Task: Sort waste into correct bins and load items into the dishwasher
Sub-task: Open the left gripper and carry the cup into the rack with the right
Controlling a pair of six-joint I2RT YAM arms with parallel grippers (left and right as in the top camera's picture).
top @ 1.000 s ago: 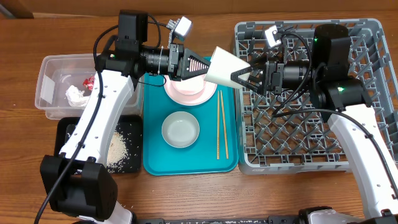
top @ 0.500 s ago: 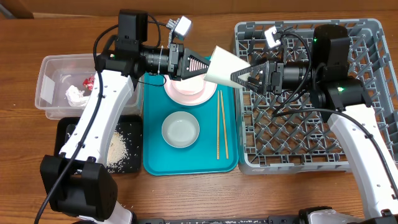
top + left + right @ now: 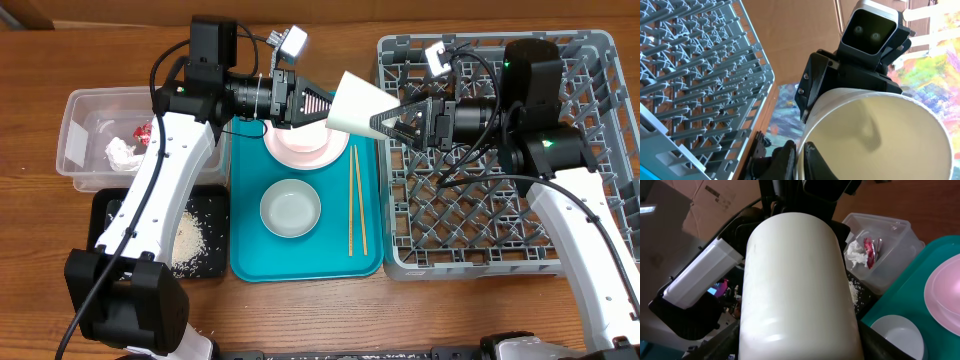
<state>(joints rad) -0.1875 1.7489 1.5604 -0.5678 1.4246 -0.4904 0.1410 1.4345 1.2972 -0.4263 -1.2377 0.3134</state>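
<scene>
Above the teal tray's (image 3: 250, 250) 12 o'clock end, the white cup (image 3: 355, 100) hangs sideways, rim pinched by the left hand (image 3: 326, 106). The right hand (image 3: 386, 122) has stayed in place around its base, though I cannot tell whether it grips. The handover toward the dish rack (image 3: 470, 225) looks unfinished.

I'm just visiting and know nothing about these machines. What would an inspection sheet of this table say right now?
Surface: wooden table, with a teal tray in the middle.
Job's things: white cup held in the air between both arms; pink plate, white bowl and chopsticks on the teal tray; tissue and red wrapper in the clear tub; rice in the black tray; no dishes seen in the grey rack.
Clutter: nothing seen.
Grippers: left pincer pinches the cup's rim; right pincer surrounds its base, grip unclear.
Cables: black cables loop along the arms.
Surroundings: cardboard behind the table.
</scene>
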